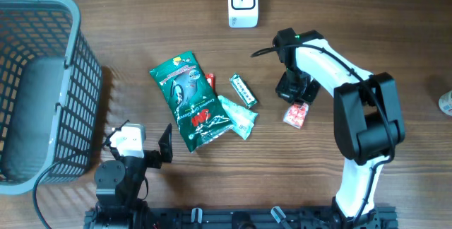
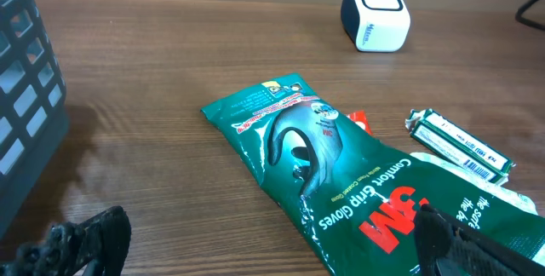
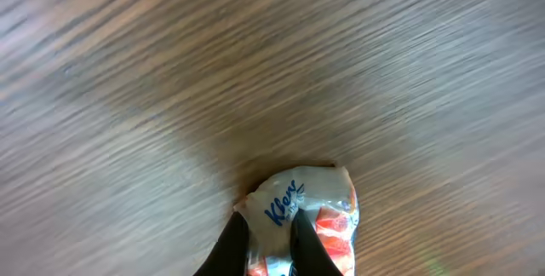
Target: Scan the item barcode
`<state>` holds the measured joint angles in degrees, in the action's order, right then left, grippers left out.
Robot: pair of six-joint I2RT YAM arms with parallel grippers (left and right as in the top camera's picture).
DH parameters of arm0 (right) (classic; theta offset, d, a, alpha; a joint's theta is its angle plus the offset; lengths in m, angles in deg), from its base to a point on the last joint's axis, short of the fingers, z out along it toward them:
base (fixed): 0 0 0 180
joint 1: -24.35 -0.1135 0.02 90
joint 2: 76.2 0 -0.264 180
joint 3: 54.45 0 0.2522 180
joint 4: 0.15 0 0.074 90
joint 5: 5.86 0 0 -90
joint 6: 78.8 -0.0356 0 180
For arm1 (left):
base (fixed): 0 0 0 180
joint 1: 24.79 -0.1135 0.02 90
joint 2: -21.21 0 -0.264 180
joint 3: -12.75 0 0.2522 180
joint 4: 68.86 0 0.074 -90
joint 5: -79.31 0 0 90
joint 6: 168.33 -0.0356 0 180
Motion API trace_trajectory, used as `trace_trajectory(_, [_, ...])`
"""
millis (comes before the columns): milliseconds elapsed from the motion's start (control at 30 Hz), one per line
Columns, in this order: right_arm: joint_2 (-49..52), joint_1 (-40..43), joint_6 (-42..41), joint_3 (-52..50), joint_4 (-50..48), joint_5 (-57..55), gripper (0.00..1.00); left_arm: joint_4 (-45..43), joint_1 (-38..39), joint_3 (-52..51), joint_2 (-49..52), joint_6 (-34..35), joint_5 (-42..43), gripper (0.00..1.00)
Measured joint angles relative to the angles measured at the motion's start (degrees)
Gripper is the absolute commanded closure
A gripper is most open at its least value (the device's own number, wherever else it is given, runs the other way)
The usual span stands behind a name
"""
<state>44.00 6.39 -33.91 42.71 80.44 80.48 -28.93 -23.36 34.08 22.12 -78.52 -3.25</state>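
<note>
Lower left: left gripper (image 1: pixel 141 153), jaws wide. Mid-frame: green glove pack (image 1: pixel 191 102), lying flat. Right of centre: right gripper (image 1: pixel 296 100), jaws pinched on tissue packet (image 1: pixel 296 116) (blue lettering, orange print). Top centre: white scanner (image 1: pixel 242 3).

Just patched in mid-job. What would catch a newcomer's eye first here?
First, the right gripper, its jaws shut on a small Kleenex tissue pack right of centre. Next is the big green 3M Comfort Grip Gloves packet lying flat in the middle, with the white barcode scanner standing at the far edge.
</note>
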Motion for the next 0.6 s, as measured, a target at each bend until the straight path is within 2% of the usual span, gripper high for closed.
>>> trace_trajectory(67, [1.4, 0.0, -0.4, 2.7, 3.2, 5.4, 0.95, 0.0, 0.0, 0.0, 0.0, 0.0, 0.0, 0.0])
trace_trajectory(167, [2.9, 0.1, -6.3, 6.7, 11.7, 12.0, 0.96, 0.0, 0.0, 0.0, 0.0, 0.0, 0.0, 0.0])
trace_trajectory(233, [3.0, 0.7, -15.6, 8.9, 20.3, 16.2, 0.96, 0.0, 0.0, 0.0, 0.0, 0.0, 0.0, 0.0])
trace_trajectory(300, [3.0, 1.7, -25.0, 9.2, 25.0, 20.0, 0.95, 0.0, 0.0, 0.0, 0.0, 0.0, 0.0, 0.0])
trace_trajectory(400, [3.0, 3.1, -35.4, 9.2, 25.3, 25.6, 0.95, 0.0, 0.0, 0.0, 0.0, 0.0, 0.0, 0.0])
trace_trajectory(467, [3.0, 3.5, -45.6, 9.2, 25.2, 30.2, 0.96, 0.0, 0.0, 0.0, 0.0, 0.0, 0.0, 0.0])
trace_trajectory(600, [3.0, 3.5, -60.8, 9.2, 21.1, 37.0, 0.95, 0.0, 0.0, 0.0, 0.0, 0.0, 0.0, 0.0])
